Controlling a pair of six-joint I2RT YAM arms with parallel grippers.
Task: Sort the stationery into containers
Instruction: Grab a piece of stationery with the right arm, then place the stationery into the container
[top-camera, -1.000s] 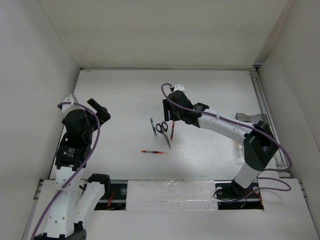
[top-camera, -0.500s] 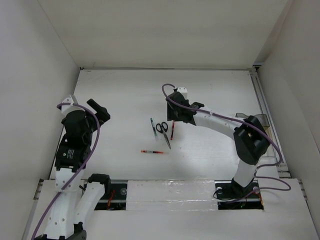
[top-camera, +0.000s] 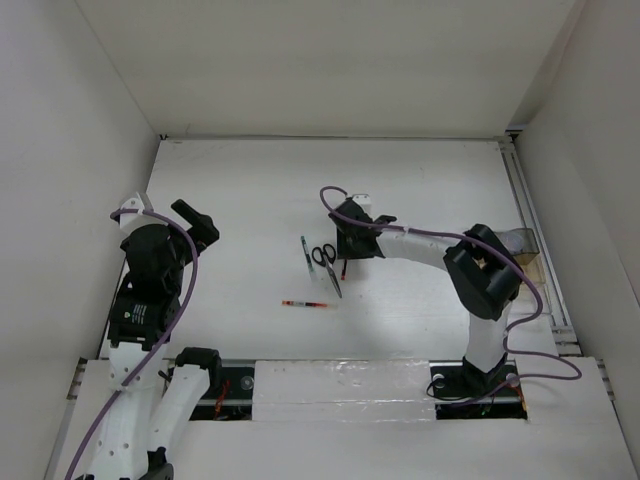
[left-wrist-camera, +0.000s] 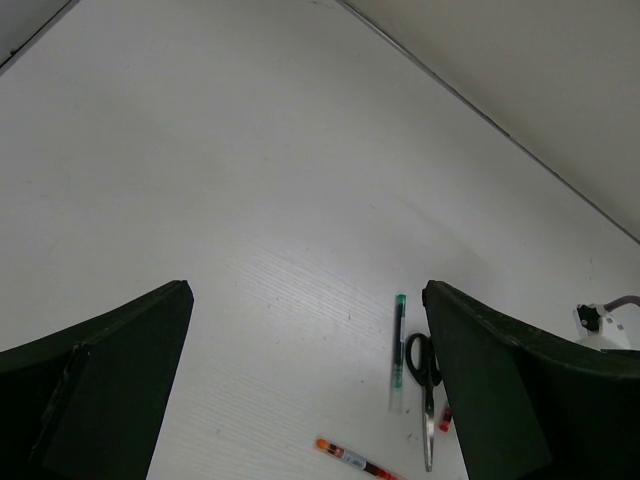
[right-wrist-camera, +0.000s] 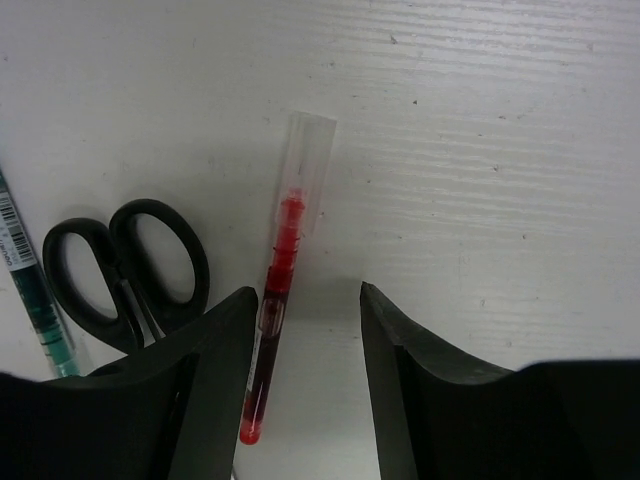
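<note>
A red-and-dark pen (right-wrist-camera: 283, 255) lies on the table between the open fingers of my right gripper (right-wrist-camera: 305, 292), close to its left finger. From above, the right gripper (top-camera: 345, 250) is low over that pen (top-camera: 343, 268). The black-handled scissors (top-camera: 325, 262) and the green pen (top-camera: 305, 252) lie just left of it. The scissors (right-wrist-camera: 118, 300) and green pen (right-wrist-camera: 30, 290) also show in the right wrist view. A second red-and-dark pen (top-camera: 303, 303) lies nearer the arms. My left gripper (top-camera: 195, 222) is open and empty, raised at the left. The disc is out of view.
A smoky transparent box (top-camera: 520, 243) stands at the table's right edge, partly hidden behind the right arm, with an amber one (top-camera: 537, 270) just below it. White walls close the table on three sides. The left wrist view shows the green pen (left-wrist-camera: 399, 340), scissors (left-wrist-camera: 424, 390) and the nearer red pen (left-wrist-camera: 350, 458).
My right gripper has moved down and toward the arms, onto the upright red pen beside the scissors. The left arm has barely shifted. The stationery has not moved.
</note>
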